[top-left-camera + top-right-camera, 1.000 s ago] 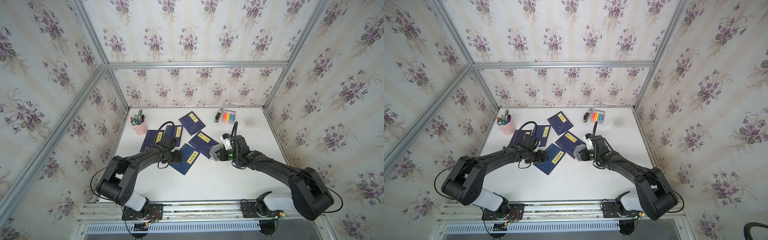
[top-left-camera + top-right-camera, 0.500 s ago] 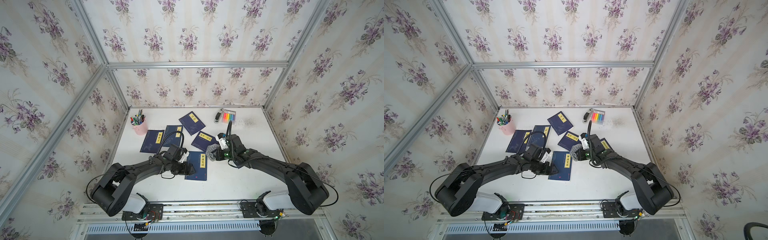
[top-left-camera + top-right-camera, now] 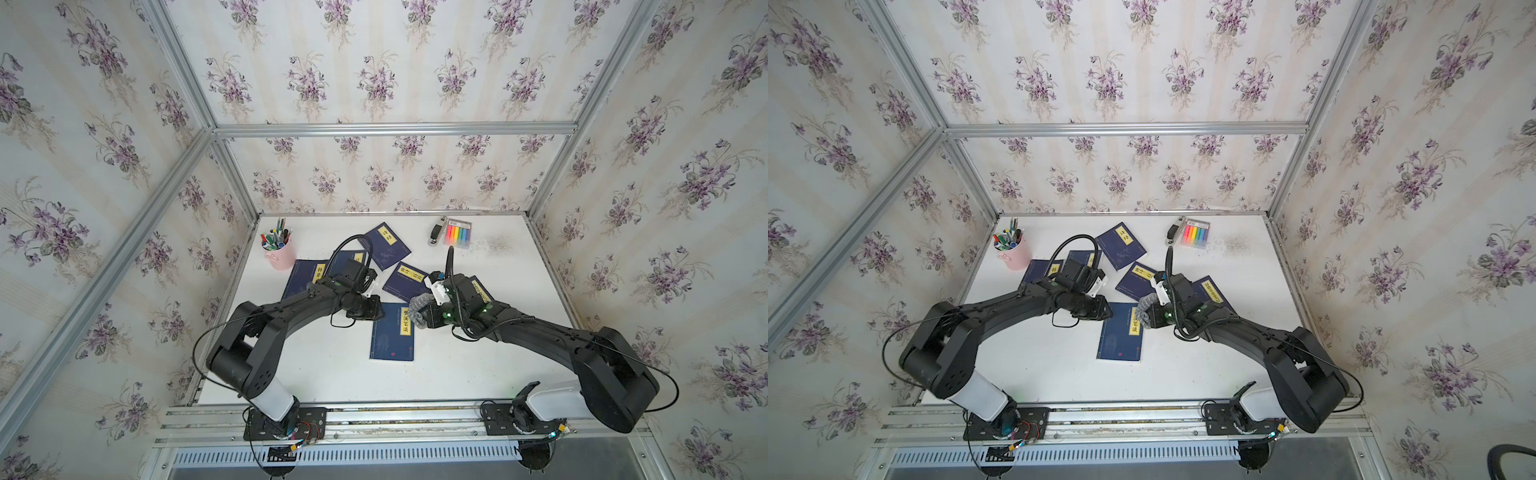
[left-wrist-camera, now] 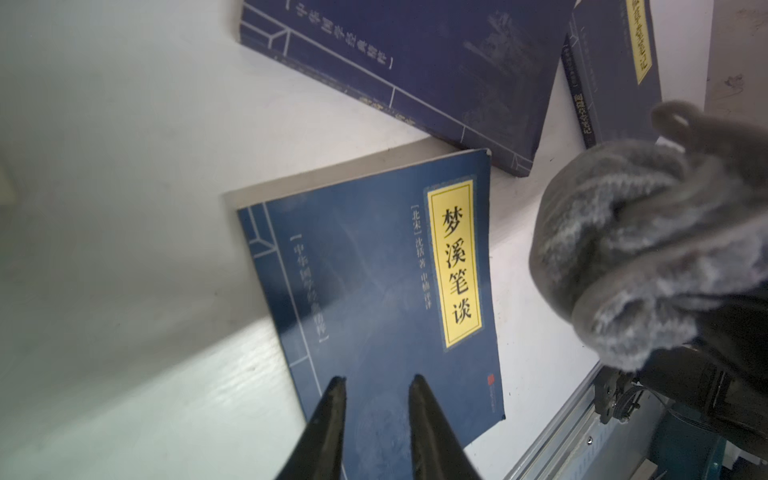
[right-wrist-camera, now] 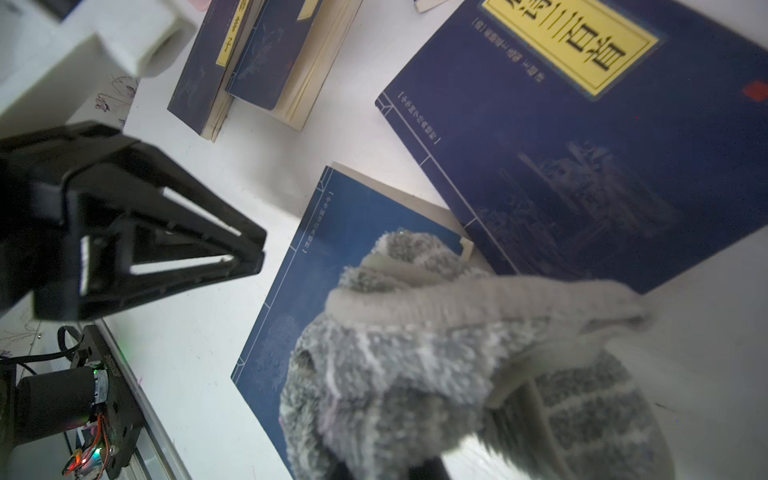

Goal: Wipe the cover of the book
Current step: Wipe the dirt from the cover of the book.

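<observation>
Turned straight since the earlier frames, the book (image 3: pixel 392 332) is laid toward the front of the table (image 3: pixel 457 374), one far corner against the book behind. At its far corners the left gripper (image 4: pixel 376 386) is poised, jaws narrowly apart and empty, and a grey cloth (image 5: pixel 415 353) is clamped in the right gripper (image 3: pixel 429 314). Unpinned, the book could be shoved by the wipe into the other books (image 3: pixel 399 286) behind.
</observation>
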Action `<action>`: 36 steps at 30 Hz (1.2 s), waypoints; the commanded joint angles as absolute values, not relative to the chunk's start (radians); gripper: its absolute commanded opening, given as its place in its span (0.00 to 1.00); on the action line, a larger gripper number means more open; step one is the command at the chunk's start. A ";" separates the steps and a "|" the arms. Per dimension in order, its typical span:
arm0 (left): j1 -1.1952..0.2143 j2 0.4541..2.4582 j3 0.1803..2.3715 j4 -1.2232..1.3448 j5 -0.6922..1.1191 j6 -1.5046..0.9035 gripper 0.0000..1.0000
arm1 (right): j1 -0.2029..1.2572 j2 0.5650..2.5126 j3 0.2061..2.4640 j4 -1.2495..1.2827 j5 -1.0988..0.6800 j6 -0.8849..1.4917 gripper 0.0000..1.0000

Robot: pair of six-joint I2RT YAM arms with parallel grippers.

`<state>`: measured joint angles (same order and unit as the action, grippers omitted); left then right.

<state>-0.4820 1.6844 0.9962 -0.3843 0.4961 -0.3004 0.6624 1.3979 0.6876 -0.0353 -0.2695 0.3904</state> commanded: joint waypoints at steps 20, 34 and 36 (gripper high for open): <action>-0.445 2.017 1.125 -0.340 0.556 -0.311 0.00 | 0.752 1.686 0.848 0.014 -0.209 0.364 0.00; -0.396 2.066 1.116 -0.326 0.557 -0.324 0.00 | 0.863 1.635 0.730 -0.028 -0.320 0.367 0.00; -0.391 2.066 1.116 -0.329 0.555 -0.322 0.00 | 0.892 1.612 0.710 -0.030 -0.367 0.361 0.00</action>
<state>-0.3946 2.0354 1.1309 -0.2417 0.8360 -0.3298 0.8688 1.6329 0.7288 0.0471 -0.2813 0.3725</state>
